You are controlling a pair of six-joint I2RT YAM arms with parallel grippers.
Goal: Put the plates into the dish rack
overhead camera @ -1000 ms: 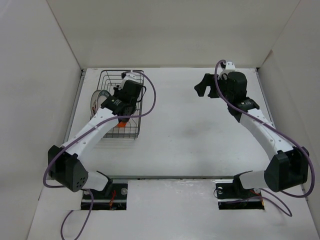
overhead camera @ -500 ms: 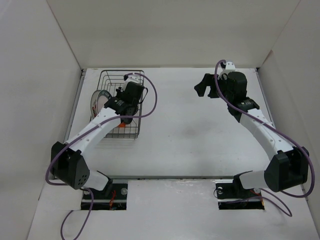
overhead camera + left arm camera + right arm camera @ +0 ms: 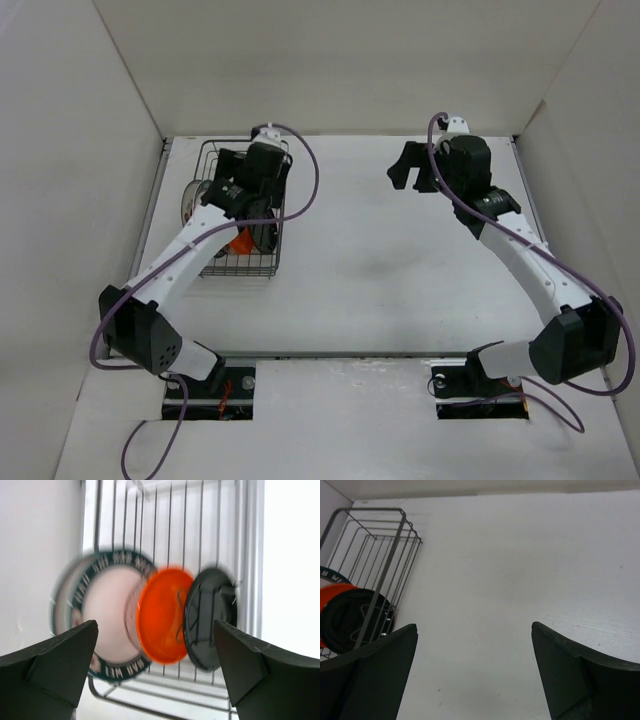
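The grey wire dish rack (image 3: 268, 262) stands at the table's left rear. In the left wrist view, several plates stand on edge between its wires (image 3: 170, 525), among them a white plate with a dark green patterned rim (image 3: 100, 625), a glossy orange plate (image 3: 162, 615) and a glossy black plate (image 3: 210, 617). My left gripper (image 3: 155, 625) hangs above them, open and holding nothing; seen from above, the left gripper (image 3: 230, 178) is over the rack. My right gripper (image 3: 474, 626) is open over bare table, right of the rack (image 3: 380, 555) and the black plate (image 3: 355, 617).
White walls close in the table (image 3: 380, 260) on the left, rear and right. The rack sits close to the left wall. Both arm bases are at the near edge.
My left gripper has gone from shut to open and drawn back toward the rack's far end, leaving the black plate standing in the rack. The right arm has hardly moved.
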